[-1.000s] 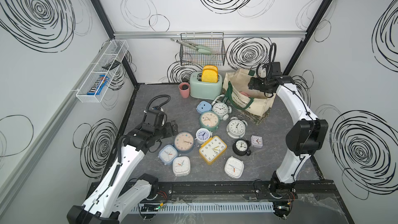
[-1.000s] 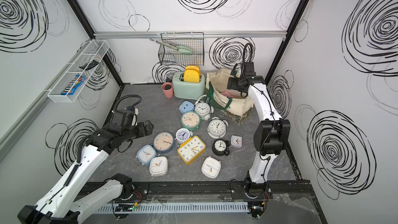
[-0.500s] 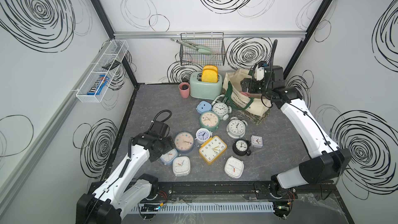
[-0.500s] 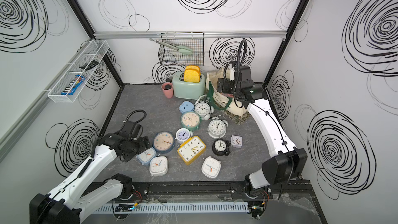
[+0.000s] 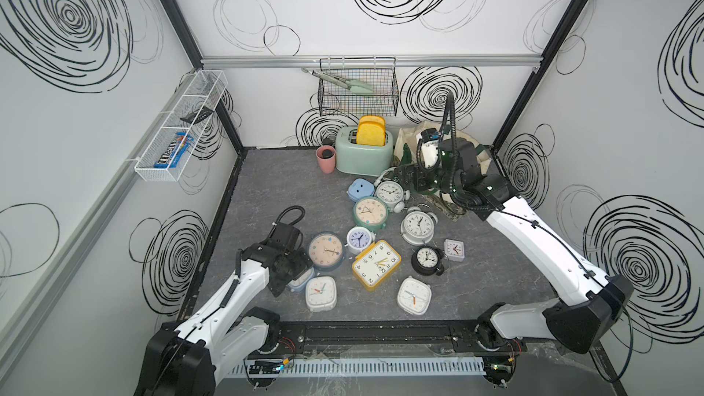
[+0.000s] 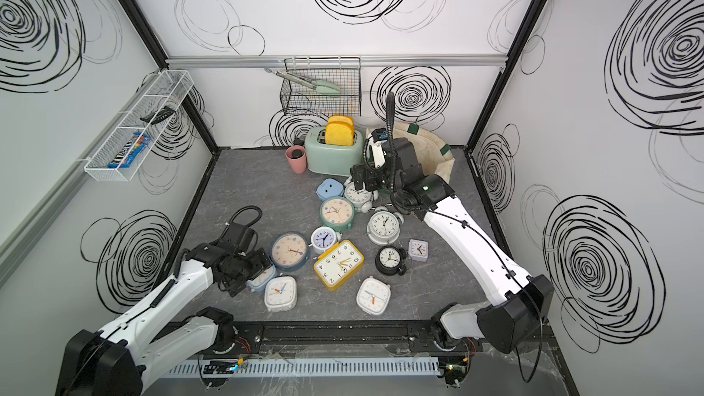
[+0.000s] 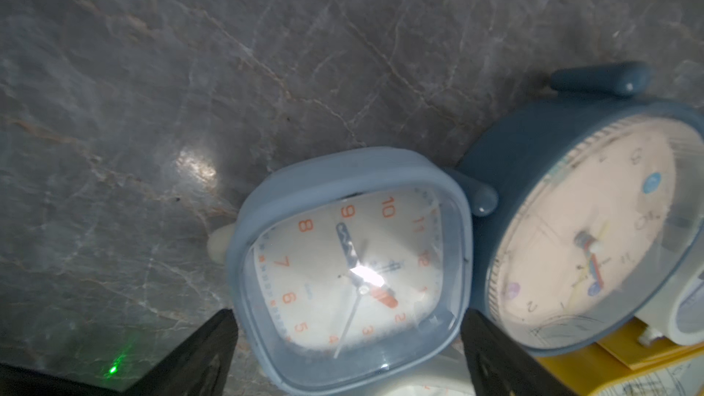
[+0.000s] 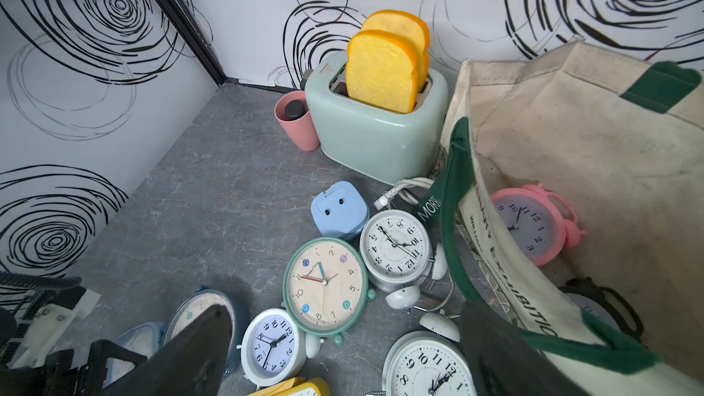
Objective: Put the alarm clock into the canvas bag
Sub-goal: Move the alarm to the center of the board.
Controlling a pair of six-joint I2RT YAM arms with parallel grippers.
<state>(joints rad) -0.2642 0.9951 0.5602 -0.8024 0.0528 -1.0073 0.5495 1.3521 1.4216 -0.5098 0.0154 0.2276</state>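
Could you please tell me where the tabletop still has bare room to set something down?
Bare tabletop stretches from the pink cup forward to the left arm; a smaller patch lies between the lilac clock and the right arm's base. From toaster to yellow clock it is crowded.

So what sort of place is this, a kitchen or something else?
Probably a robot test booth rather than a real kitchen: white panel walls printed with black swirls, two robot arms fixed to a front rail, and staged props, a toaster and many alarm clocks, on a grey tabletop.
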